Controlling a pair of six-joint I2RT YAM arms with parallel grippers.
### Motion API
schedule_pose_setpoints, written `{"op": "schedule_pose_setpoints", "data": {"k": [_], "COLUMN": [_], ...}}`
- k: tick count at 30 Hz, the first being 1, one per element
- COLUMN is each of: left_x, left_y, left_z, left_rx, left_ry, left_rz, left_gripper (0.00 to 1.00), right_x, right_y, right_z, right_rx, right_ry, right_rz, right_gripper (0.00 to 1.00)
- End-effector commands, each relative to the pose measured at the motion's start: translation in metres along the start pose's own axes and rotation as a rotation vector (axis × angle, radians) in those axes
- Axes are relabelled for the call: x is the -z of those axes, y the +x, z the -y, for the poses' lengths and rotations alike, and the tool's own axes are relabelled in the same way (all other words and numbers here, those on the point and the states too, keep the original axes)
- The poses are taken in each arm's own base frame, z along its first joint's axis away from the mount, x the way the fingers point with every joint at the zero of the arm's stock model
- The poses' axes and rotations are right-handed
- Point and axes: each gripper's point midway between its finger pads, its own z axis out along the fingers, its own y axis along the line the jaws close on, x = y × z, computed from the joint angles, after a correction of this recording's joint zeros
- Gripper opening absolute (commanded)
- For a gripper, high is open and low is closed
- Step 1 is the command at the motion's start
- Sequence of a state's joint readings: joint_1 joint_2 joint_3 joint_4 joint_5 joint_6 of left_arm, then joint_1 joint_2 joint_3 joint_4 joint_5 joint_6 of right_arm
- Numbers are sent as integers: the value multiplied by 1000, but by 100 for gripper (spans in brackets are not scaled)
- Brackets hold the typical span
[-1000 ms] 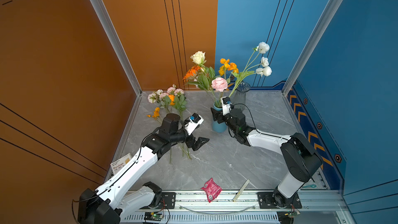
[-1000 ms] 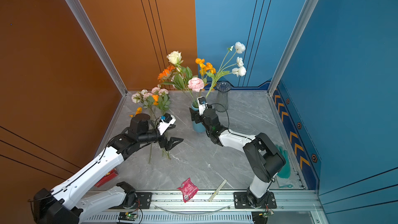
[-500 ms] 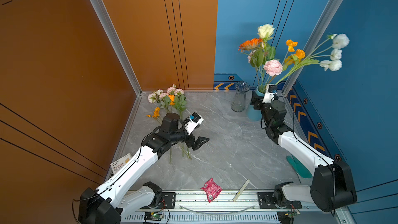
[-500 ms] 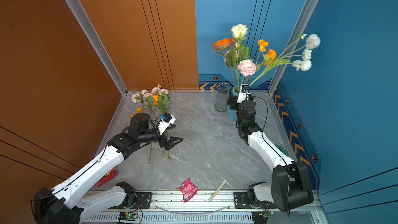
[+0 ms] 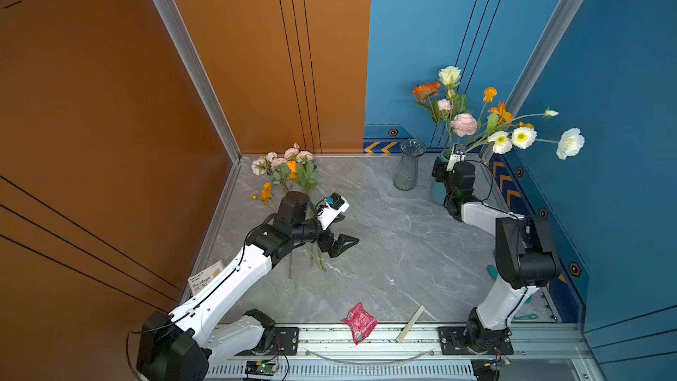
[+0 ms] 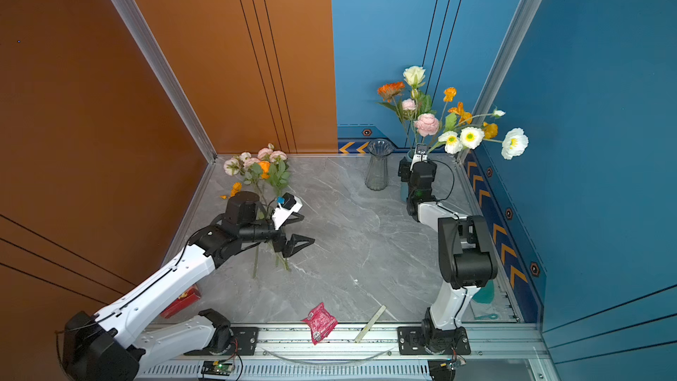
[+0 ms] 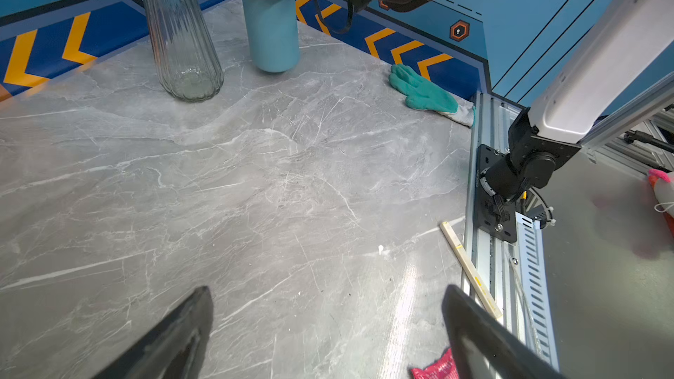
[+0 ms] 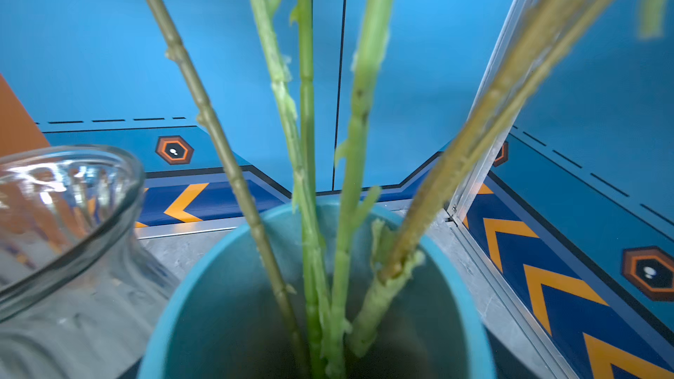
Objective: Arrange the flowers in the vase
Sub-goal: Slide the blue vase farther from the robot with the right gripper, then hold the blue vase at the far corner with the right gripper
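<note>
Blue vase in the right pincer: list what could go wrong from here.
1. The flowers lean far sideways, so the blue vase, gripped near its rim by the right pincer, may tip on release.
2. The glass vase stands close beside it; a careless retreat could knock it.
3. The open left pincer hovers near loose stems; a clumsy grab might scatter them.
</note>
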State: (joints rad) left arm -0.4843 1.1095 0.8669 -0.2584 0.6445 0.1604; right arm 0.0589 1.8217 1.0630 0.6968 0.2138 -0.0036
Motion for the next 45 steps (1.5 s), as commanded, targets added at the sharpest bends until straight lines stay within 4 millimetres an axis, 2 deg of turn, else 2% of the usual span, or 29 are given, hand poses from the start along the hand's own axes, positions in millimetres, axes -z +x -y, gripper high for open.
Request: {"op": "schedule_pose_setpoints", "data": {"k": [1, 6, 13, 22, 26, 30, 36, 45], "left_x": [-1, -5, -7, -5, -3, -1, 1, 4], "left_y": [-10, -8, -9, -13, -15, -15, -18, -19], "left_z": [1, -4, -9, -8, -6, -6, -3, 1], "left_rx": [-8, 7, 17, 13, 8, 5, -2, -8], "left_ry": [28, 36, 37, 40, 40, 36, 42, 44], "left_rz": [15, 4, 2, 13, 20, 23, 33, 40], "left_gripper": [98, 98, 98, 98, 98, 98, 98, 98], "right_x": [0, -27, -42, -45, -45, -42, -39, -30], "right_y": [-120, -105, -84, -60, -49, -41, -31, -16], "right_z": [9, 12, 22, 17, 13, 10, 11, 12], "right_rx": [-106, -126, -174, -171, -175, -168, -181, -180], "right_ry": [4, 21, 55, 49, 32, 35, 55, 59], "right_rz": [380, 362, 328, 269, 241, 223, 193, 155], "right_gripper": [47, 46, 49, 67, 71, 85, 99, 100]}}
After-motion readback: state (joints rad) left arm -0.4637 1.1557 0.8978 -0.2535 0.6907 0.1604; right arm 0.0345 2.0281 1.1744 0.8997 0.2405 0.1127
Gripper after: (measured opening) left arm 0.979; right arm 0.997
